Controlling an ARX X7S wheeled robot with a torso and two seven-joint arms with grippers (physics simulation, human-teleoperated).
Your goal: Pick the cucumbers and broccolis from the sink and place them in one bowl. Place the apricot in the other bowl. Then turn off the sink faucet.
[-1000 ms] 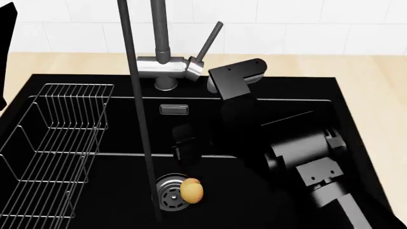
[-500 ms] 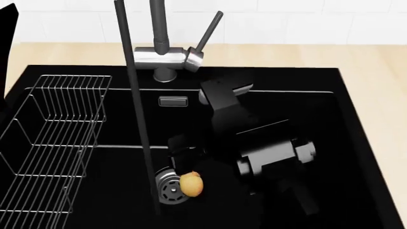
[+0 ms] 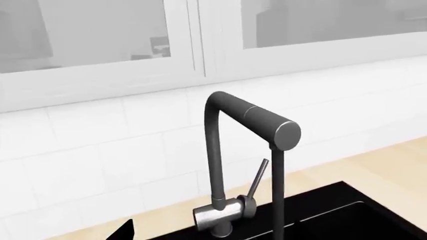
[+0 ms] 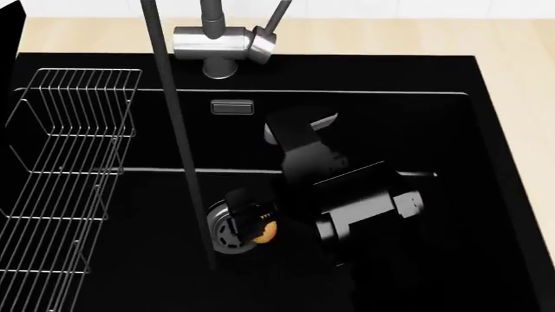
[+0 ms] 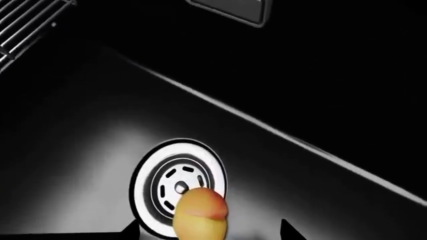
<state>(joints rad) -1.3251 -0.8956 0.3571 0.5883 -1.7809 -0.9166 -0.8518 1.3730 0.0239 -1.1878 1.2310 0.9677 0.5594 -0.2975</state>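
Note:
The apricot (image 5: 200, 214) lies on the floor of the black sink (image 4: 130, 273), against the steel drain (image 5: 175, 172). My right gripper (image 5: 210, 233) is open and above the apricot, its fingertips not yet down beside it. From the head, the gripper (image 4: 251, 220) covers most of the apricot (image 4: 265, 232). The sink faucet (image 3: 223, 212) stands behind the basin, its lever (image 3: 257, 177) slanted up and a dark stream falling from the spout. One fingertip (image 3: 124, 231) of my left gripper shows, held high and facing the faucet. No cucumbers, broccolis or bowls are in view.
A wire rack (image 4: 65, 169) hangs in the sink's left part. The overflow slot (image 4: 232, 107) sits in the back wall below the faucet. Light wooden counter (image 4: 520, 97) borders the sink at the back and right. White tiles rise behind the faucet.
My right arm has dropped deeper into the sink and its gripper is still above the apricot. The head view has tilted down, so the faucet sits higher in the picture.

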